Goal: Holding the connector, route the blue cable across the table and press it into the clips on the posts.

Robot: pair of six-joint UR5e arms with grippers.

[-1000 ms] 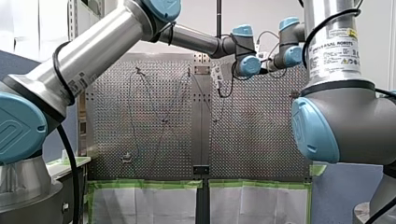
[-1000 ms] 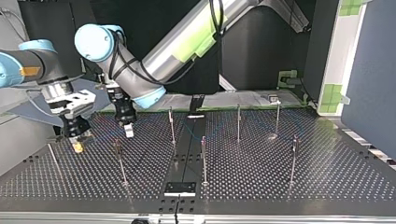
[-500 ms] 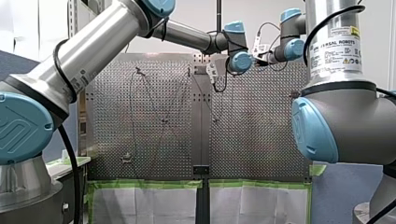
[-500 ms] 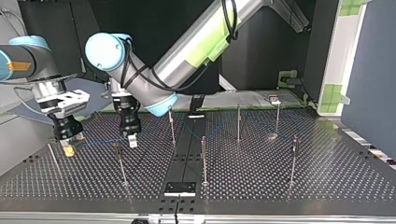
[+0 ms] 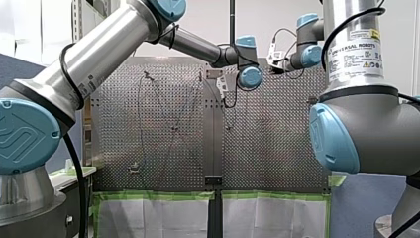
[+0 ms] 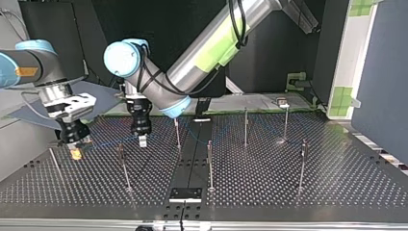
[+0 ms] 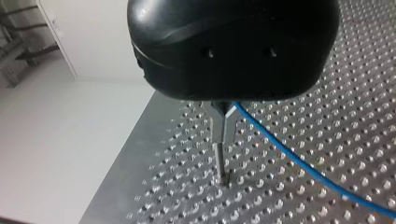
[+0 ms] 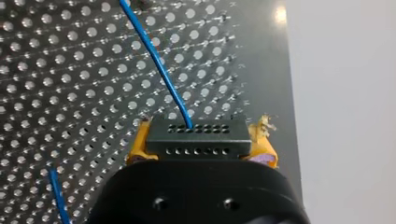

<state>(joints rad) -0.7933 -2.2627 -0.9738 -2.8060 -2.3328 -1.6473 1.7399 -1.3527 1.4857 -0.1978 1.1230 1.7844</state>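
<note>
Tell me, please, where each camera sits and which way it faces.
Front: behind the arms, looking over the table; my left arm and right arm frame it.
Top: across the table, facing the arms; left tool and right tool show.
Left wrist: on my left arm, looking along its tool at the cable.
Right wrist: on my right arm, looking over its tool at the connector.
Both wrist views share the cable.
</note>
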